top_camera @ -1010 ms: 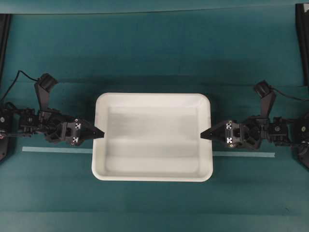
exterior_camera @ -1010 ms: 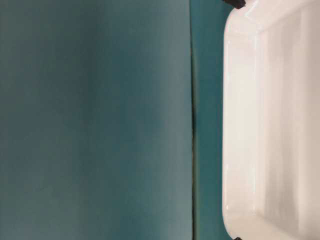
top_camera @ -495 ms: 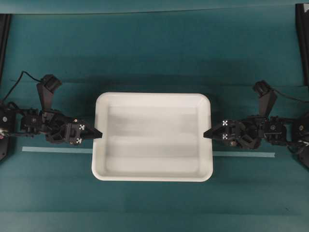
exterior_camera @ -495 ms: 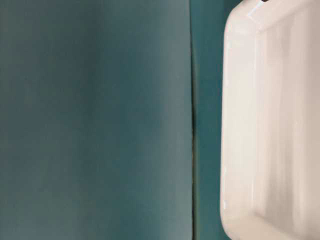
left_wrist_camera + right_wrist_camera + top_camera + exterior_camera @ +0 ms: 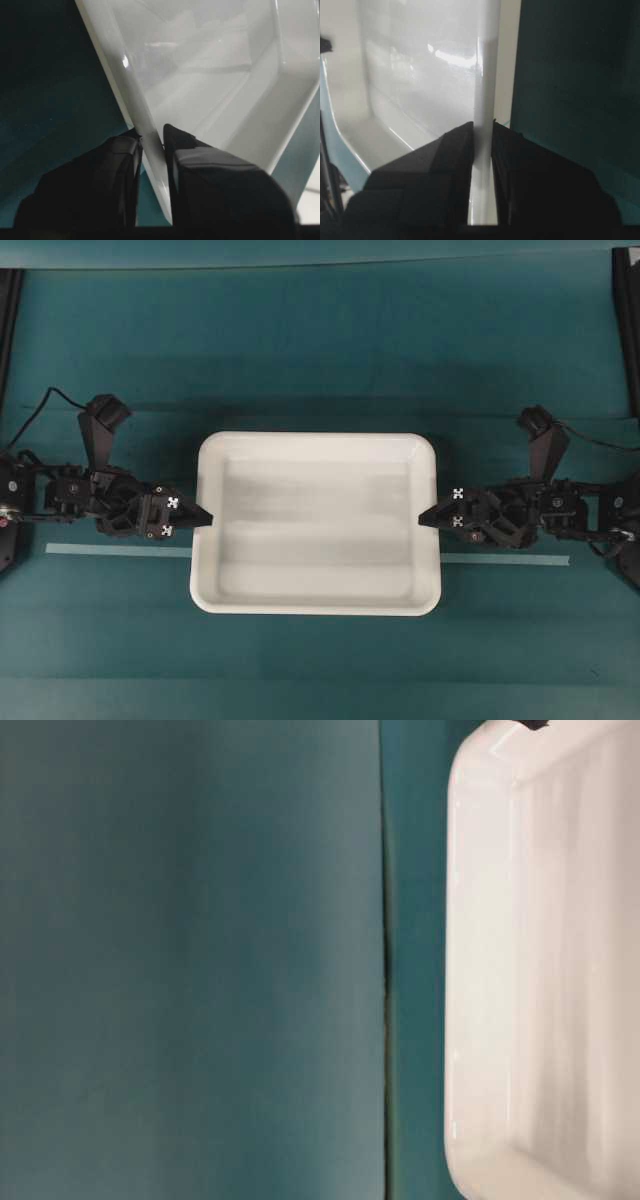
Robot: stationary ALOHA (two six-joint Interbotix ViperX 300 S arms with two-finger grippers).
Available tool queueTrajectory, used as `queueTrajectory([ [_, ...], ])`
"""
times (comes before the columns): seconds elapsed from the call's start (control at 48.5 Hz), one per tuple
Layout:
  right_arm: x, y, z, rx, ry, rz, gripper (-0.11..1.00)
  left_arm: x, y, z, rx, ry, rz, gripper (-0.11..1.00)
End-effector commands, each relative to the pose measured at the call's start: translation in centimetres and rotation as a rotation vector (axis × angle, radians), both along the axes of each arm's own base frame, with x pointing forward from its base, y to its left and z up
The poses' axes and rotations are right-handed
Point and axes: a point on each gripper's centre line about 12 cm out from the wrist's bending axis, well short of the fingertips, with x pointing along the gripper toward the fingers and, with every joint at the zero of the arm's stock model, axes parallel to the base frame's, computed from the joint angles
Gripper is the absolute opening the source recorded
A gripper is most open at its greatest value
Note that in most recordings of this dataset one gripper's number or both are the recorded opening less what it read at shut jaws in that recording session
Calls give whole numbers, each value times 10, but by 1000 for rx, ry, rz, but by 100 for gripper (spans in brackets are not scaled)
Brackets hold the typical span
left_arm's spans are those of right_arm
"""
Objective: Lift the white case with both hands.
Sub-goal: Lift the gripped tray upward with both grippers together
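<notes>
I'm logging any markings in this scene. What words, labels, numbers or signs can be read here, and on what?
None: there is no readable text.
The white case is plain, with no label or brand.
The left gripper and right gripper carry small black-and-white marker squares: patterns, not letters.

Teal table (image 5: 320,340), white case (image 5: 315,525), pale strip (image 5: 505,560)

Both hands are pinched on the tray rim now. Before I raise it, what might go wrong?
1. Each hand, left hand and right hand, grips only a thin strip of the white case rim at the side's middle; the glossy plastic may slip out.
2. With just two opposite grip points, the case may rock about the line between them.
3. If one arm rises faster, the rim could twist free.
</notes>
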Motion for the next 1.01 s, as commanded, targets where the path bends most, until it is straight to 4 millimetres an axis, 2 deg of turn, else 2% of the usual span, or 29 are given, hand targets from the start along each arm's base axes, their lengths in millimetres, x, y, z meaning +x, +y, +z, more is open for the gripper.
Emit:
queueTrajectory([
  [0.0, 4, 1, 0, 2, 6, 2, 14, 8, -1, 3, 0, -6, -4, 13],
  [0.268, 3, 1, 20, 18, -35, 3, 12, 20, 0, 26, 2, -9, -3, 13],
  [0.474, 3, 2, 35, 37, -39, 11, 12, 21, 1, 43, -27, -36, 19, 10],
  [0.701, 6, -4, 63, 55, -85, -6, 12, 19, 0, 66, -73, -62, 46, 10],
  [0.989, -1, -7, 95, 63, -79, 16, 12, 16, 1, 101, -85, -84, 57, 9],
])
